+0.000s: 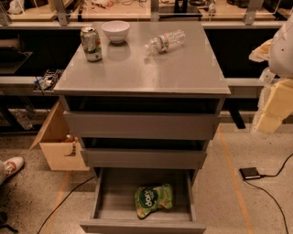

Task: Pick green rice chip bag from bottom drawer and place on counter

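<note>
1. The bottom drawer (114, 196) of the cabinet (142, 157) stands pulled out. The green rice chip bag (153, 199) lies flat inside, near its front.
2. The counter (151, 68), the cabinet's top, does not bear the bag. We judge that picking and placing both remain.
3. The gripper (274, 107) hangs off the cabinet's right side, well above and apart from the bag. We cannot tell whether it is open or closed.

Lab, cluttered workbench (114, 11), claw (274, 107) at right edge
</note>
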Tool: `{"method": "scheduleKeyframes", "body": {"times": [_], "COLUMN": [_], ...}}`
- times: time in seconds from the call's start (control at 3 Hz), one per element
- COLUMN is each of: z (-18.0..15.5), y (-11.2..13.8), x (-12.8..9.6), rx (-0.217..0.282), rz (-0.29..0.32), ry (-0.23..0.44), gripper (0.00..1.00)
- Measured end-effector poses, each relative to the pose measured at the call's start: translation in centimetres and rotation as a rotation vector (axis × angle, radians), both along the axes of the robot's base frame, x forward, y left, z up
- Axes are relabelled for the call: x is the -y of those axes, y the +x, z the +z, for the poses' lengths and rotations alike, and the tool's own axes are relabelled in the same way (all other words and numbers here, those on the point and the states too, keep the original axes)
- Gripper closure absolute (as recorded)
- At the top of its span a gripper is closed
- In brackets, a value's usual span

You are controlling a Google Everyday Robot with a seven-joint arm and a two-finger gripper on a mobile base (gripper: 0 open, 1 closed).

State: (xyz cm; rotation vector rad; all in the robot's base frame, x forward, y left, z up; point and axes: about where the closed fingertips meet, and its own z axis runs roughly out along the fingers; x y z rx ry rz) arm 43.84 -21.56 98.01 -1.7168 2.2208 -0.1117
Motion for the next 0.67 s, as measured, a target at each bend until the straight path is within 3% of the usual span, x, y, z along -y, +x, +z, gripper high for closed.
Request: {"method": "scheduleKeyframes", "body": {"times": [0.33,0.67], "z": [-0.2,-3.0], "y": [-0.1,-0.8], "x": [-0.1,-1.0], "rx": [0.012,0.012], "rz": [0.005,0.002], "ry": [0.01,0.082], "gripper": [0.0,0.0]}}
